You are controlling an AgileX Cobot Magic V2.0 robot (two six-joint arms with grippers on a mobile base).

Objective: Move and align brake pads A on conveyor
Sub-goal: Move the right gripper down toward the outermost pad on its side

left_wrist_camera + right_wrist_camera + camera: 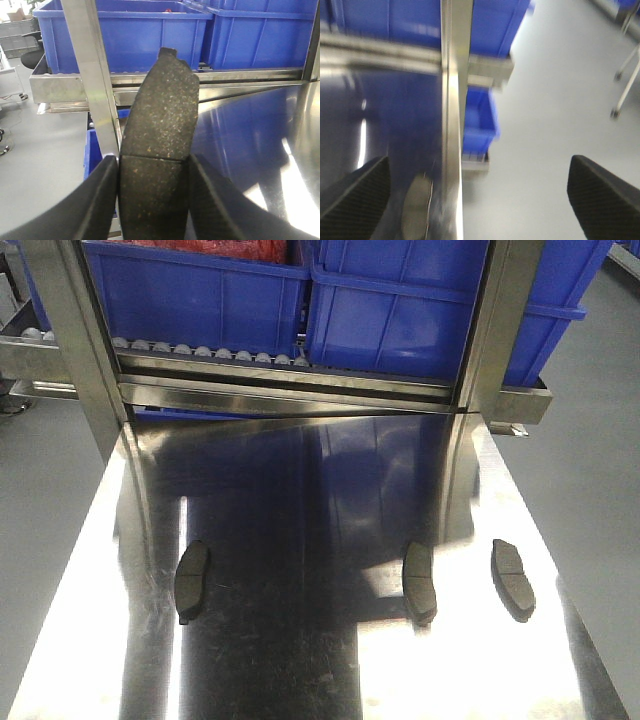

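Left gripper (pixel 152 167) is clamped on the held brake pad (pixel 160 100), which stands upright. Right gripper (pixel 479 165) is spread wide, grasping nothing; the blurred shape (pixel 417 205) beneath it is possibly a pad. The steel bench (pixel 300 670) carries left pad (pixel 192 580), middle pad (pixel 419 582) and right pad (pixel 513 578). Blue bins (pixel 400 300) stand beyond.

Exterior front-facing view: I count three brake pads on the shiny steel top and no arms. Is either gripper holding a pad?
Observer: Yes. The left gripper is shut on a brake pad, which stands on end in its grip.
Operator: And the right?
Observer: The right gripper is open and empty, jaws wide apart.
Operator: Anything below it?
Observer: One blurred pad lies on the steel top, beside an upright steel post.
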